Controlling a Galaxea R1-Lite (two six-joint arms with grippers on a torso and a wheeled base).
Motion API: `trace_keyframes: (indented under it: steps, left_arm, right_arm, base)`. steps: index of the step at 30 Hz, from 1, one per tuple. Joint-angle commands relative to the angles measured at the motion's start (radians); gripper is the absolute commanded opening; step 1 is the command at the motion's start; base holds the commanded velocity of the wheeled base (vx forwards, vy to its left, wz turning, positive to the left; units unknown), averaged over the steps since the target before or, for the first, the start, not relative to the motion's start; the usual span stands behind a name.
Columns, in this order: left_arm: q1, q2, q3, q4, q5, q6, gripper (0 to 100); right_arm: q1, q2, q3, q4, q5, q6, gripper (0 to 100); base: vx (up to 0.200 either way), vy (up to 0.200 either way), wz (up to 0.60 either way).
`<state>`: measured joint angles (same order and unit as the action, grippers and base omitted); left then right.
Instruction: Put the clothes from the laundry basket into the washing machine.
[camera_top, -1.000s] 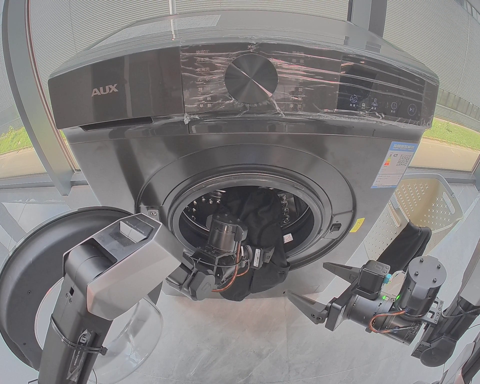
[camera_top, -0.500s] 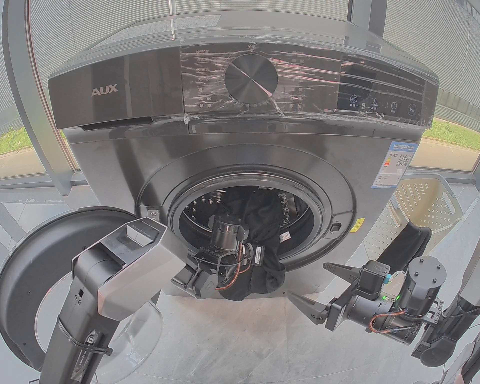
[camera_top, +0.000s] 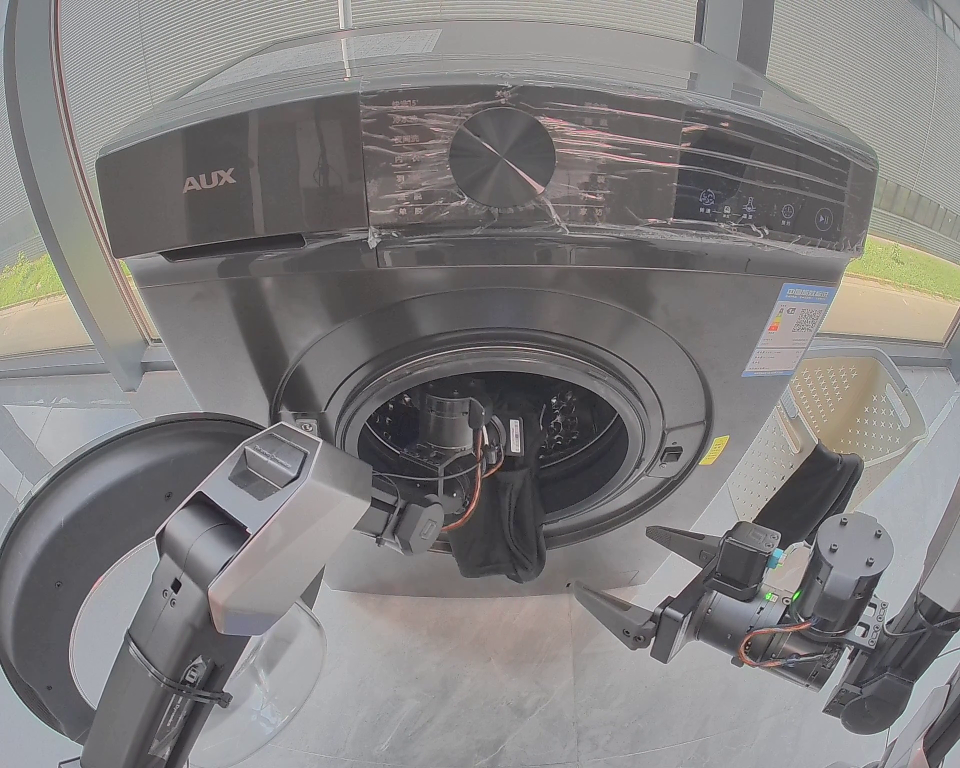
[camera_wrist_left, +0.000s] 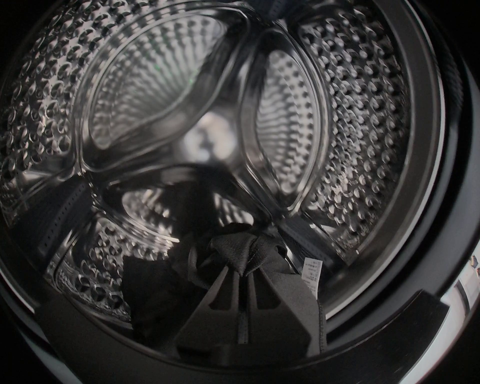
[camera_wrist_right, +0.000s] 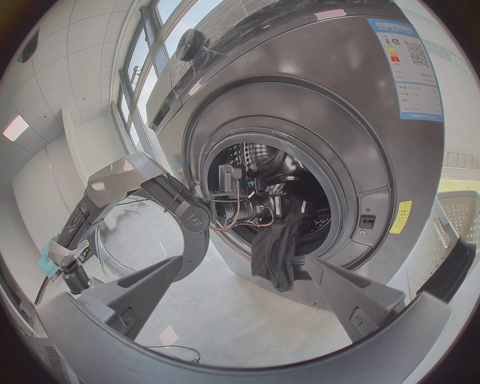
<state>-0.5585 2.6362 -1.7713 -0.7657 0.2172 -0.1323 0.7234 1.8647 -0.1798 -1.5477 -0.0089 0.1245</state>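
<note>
The left hand (camera_wrist_left: 245, 264) pinched a black garment (camera_top: 505, 535), apparently by a bunched fold, inside the washing machine drum (camera_wrist_left: 300, 125); its limp tail hung over the door rim (camera_top: 600, 515). The cloth looked soft and light; the right hand (camera_top: 615, 560) was spread.

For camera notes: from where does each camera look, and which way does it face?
Head view: on the head, facing down at the washing machine; both arms show.
Left wrist view: at the door, facing into the drum; left fingers shut on the black garment.
Right wrist view: low, facing the machine's front; right fingers open.
Shared by head and right wrist: the black garment.
</note>
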Motion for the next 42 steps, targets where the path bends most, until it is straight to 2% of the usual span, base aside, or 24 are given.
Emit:
trace_keyframes:
  steps: [1, 4, 5, 12, 17, 22, 31, 38, 42]
  left_arm:
    - [0.025, 0.021, -0.062, 0.0, 0.017, -0.003, 0]
    - [0.032, 0.019, -0.063, 0.003, 0.019, -0.003, 0]
    - [0.034, 0.019, -0.062, 0.002, 0.019, -0.003, 100]
    - [0.022, -0.005, -0.011, 0.002, 0.019, -0.006, 100]
    - [-0.021, -0.099, 0.154, 0.013, 0.007, -0.006, 100]
    - [-0.04, -0.119, 0.228, -0.001, -0.004, -0.001, 100]
    - [-0.055, -0.116, 0.352, -0.018, -0.081, 0.013, 100]
    - [-0.026, -0.081, 0.354, -0.01, -0.096, 0.04, 100]
    - [-0.021, -0.073, 0.358, -0.014, -0.096, 0.04, 100]
  right_arm:
    - [-0.001, -0.002, 0.0, 0.0, 0.001, 0.0, 100]
    - [-0.001, -0.001, 0.0, 0.0, 0.001, 0.0, 100]
    - [-0.001, -0.001, 0.0, 0.0, 0.001, 0.0, 100]
    - [-0.001, -0.001, 0.0, 0.0, 0.001, 0.0, 100]
    - [-0.001, -0.002, 0.0, 0.0, 0.001, 0.0, 100]
    - [-0.001, -0.002, 0.0, 0.0, 0.001, 0.0, 100]
    - [-0.001, -0.002, 0.0, 0.0, 0.003, 0.0, 100]
    - [-0.001, 0.001, 0.0, 0.0, 0.003, 0.0, 100]
    - [-0.001, 0.004, -0.003, 0.0, 0.003, 0.0, 100]
  base:
    - [0.0, 0.0, 0.0]
    - [0.0, 0.0, 0.0]
    - [0.0, 0.0, 0.0]
    - [0.0, 0.0, 0.0]
    - [0.0, 0.0, 0.0]
    - [0.0, 0.0, 0.0]
    - [0.0, 0.0, 0.0]
    - [0.0, 0.0, 0.0]
    - [0.0, 0.0, 0.0]
